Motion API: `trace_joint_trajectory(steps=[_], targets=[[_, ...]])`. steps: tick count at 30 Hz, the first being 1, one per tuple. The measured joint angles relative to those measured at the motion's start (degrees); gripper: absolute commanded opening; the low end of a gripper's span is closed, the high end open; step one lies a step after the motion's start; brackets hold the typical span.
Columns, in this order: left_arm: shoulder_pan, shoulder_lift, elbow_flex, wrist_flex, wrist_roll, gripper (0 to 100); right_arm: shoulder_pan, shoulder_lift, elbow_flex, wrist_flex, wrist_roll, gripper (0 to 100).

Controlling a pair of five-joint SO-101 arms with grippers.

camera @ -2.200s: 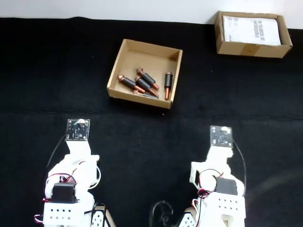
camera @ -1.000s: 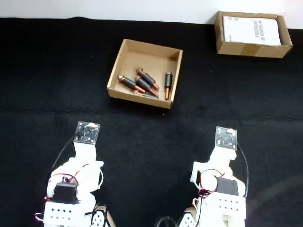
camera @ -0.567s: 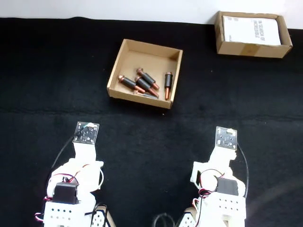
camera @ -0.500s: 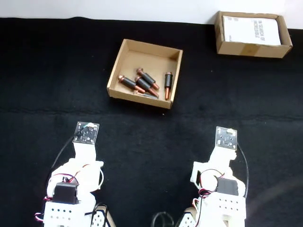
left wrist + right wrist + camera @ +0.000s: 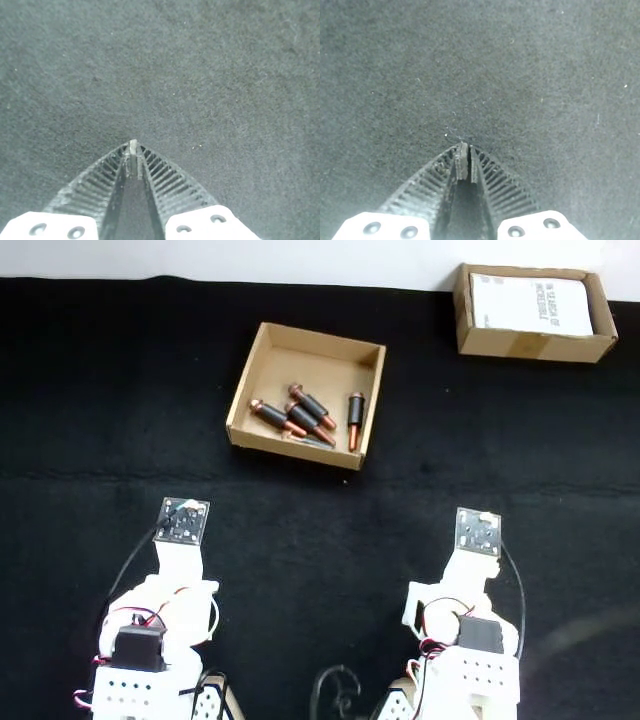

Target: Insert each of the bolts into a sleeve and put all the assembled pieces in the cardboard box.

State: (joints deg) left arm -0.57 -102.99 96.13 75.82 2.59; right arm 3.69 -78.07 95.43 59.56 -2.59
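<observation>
Your left hand is shut tight and holds nothing. Your right hand is shut tight too, and it is empty as well. Both hang low over the black tabletop, well apart from the box, on the arms' side of it.

Five pieces lie inside the box. Four lie close together, from the box's middle to its front wall, some of them touching. One lies alone just beside the box's right wall. Each one is a copper bolt pushed into a dark sleeve. So the job looks done to me.

If you need to lift a piece, here is my guess. They look small, hard and light. They are round, so they can roll away. The copper looks smooth and may slip. The bolt may also slide out of its sleeve if you tip it. Take hold across the middle of the dark sleeve and keep it flat.

Another box with a paper in it sits far off, past the box's right corner.
</observation>
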Motion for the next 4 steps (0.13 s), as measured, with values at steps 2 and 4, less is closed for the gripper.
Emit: trace_joint_trajectory(steps=[2, 4], targets=[[0.0, 0.0, 0.0, 0.0, 0.0, 1, 0.0, 0.0, 0.0, 0.0, 0.0, 0.9], [0.0, 0.0, 0.0, 0.0, 0.0, 1, 0.0, 0.0, 0.0, 0.0, 0.0, 0.9]])
